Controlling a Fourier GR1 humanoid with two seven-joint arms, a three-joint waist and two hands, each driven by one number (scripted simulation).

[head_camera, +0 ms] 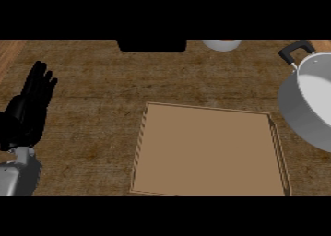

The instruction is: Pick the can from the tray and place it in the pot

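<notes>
Can: I see none on my flat brown rimmed tray [209,154], nearest me, nor in what shows of the pot. My left hand [28,108] rests upright at the left edge, fingers straight, holding nothing; my right hand is out of sight. Farther right sits the grey metal pot [305,103], black-handled; I judge any placing should go squarely over its mouth.

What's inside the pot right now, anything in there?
The pot at the right edge shows only its bare pale inner wall; no can in the part visible. Its right portion runs out of view, so that part cannot be checked. The tray also lies bare.
</notes>
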